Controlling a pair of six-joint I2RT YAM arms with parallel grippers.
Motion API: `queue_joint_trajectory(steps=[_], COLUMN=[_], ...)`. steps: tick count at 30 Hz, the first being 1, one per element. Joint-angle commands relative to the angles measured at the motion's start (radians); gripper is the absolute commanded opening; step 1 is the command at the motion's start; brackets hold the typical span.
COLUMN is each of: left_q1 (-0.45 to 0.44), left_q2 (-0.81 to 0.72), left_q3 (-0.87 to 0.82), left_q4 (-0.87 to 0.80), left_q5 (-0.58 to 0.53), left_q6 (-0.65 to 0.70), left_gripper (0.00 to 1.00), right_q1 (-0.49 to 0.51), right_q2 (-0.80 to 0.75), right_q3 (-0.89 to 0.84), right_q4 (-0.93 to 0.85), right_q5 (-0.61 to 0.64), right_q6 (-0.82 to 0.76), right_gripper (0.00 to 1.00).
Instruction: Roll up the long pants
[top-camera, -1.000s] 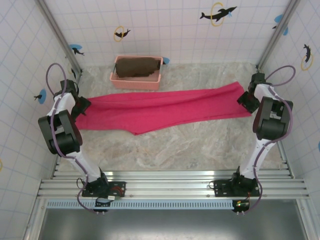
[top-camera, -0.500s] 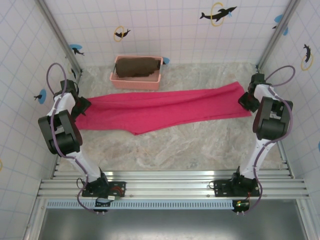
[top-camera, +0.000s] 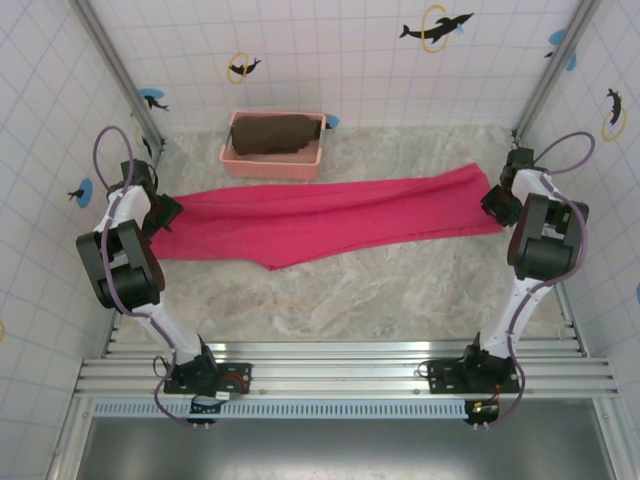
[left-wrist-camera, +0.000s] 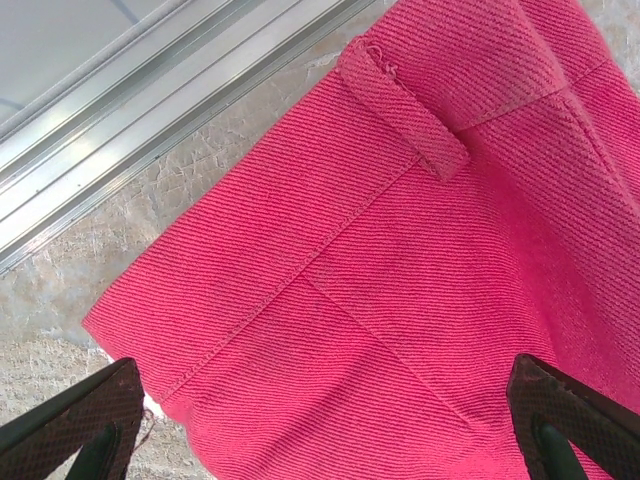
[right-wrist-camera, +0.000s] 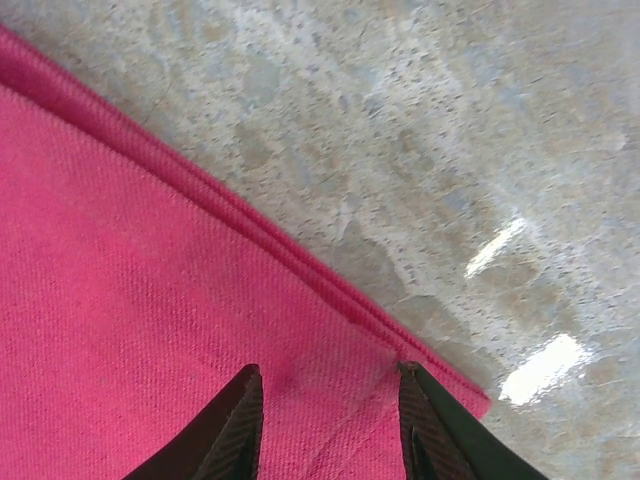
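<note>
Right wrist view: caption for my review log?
Right gripper at the hemmed corner of bright magenta-pink fabric pants on a marbled tabletop.

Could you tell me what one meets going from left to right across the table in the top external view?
left gripper → long pants → right gripper

A robot-lab test cell dressed as a bathroom: white tiled walls (top-camera: 330, 90) with dolphin stickers (top-camera: 437, 27), aluminium framing rails (top-camera: 340, 375), a marble-look desk (top-camera: 350, 295).
</note>
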Motion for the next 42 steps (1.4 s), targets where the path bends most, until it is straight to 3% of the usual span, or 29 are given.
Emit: queue_joint_trajectory(steps=[1,12,21,26,29,42], left_q1=[-0.005,-0.003,-0.003,-0.003,-0.003,-0.011], left_q2=[-0.006,-0.024,-0.043,-0.053,-0.056,-0.069], left_q3=[0.017,0.068,0.055,0.044,0.037,0.006], left_q4=[-0.027,-0.055,-0.064,-0.064,-0.063,-0.058], left_q5=[0.008,0.001,-0.011,-0.016,-0.016,-0.022], left_q6=[0.017,0.03,0.036,0.031,0.027,0.02], left_gripper=[0.95,0.95,0.95,0.95,0.95,0.95], right_q1=[-0.016,-0.026,-0.015,-0.02,-0.027,-0.024], right_q2=[0.02,0.073,0.109,0.094,0.077,0.086], right_q3=[-0.004,0.019,0.06,0.075,0.072,0.095], right_q4=[-0.014,0.021,0.023,-0.022,-0.038,-0.052], right_q5=[0.015,-0.018,-0.035,-0.009,-0.004,-0.009], right_q6=[-0.011,-0.008,-0.015,-0.052,-0.076,-0.089], right_gripper=[0.4,0.32,0.13,0.14,0.22,0.23])
